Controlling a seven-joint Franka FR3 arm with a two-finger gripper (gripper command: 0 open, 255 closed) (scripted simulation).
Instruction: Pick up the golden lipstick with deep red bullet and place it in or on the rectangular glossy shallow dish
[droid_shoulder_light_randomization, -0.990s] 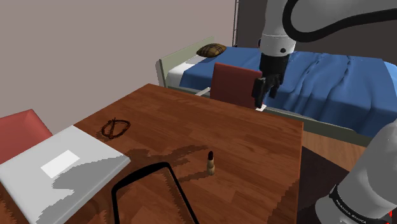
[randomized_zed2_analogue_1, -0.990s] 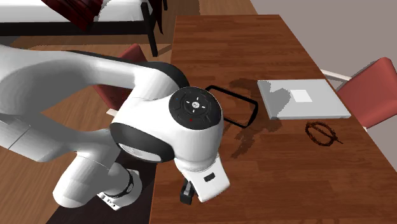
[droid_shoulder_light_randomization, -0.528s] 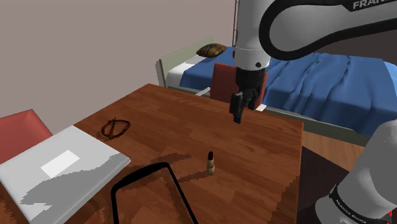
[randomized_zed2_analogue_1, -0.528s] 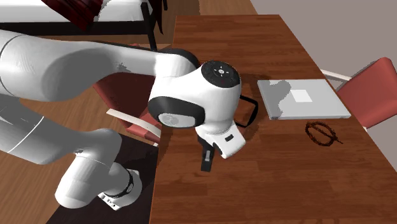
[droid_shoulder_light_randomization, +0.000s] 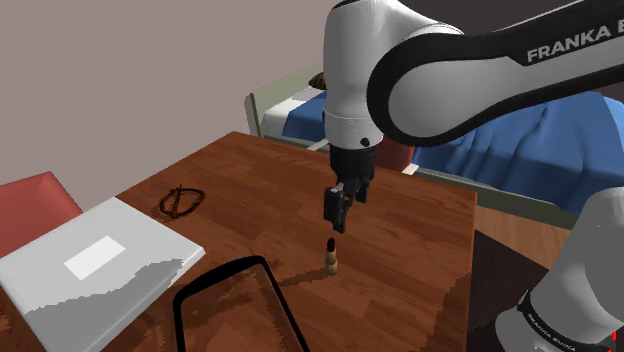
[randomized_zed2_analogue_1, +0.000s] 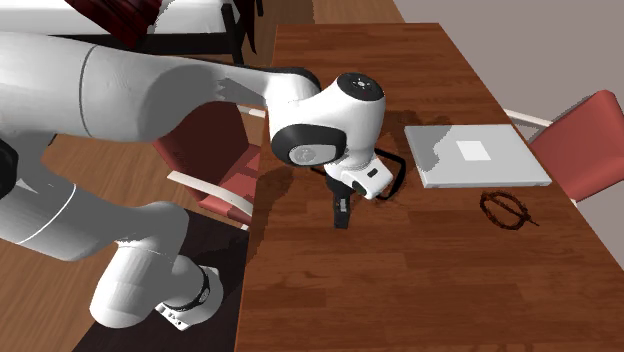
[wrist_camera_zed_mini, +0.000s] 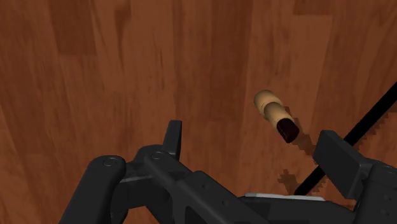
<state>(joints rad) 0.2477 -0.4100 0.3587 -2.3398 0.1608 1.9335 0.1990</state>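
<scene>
The end effector (droid_shoulder_light_randomization: 336, 216) is hovering released, fingers (wrist_camera_zed_mini: 173, 136) spread, just above the upright lipstick (droid_shoulder_light_randomization: 330, 257), apparently aligning to straddle it; the dish (droid_shoulder_light_randomization: 262, 259) is waiting beside the lipstick.

Wooden table (droid_shoulder_light_randomization: 420, 230); red chair (droid_shoulder_light_randomization: 30, 205) beside; blue-covered bed (droid_shoulder_light_randomization: 510, 160) behind; plain greyish wall (droid_shoulder_light_randomization: 130, 70); wood floor (randomized_zed2_analogue_1: 100, 162).

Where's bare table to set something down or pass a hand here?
Bare wood: the far end of the table past the brown loop, and the strip between lipstick and the table's edge at the shoulder view's right. Crowded: grey slab, black-rimmed dish and lipstick sit close, and the open claw hovers there.
</scene>
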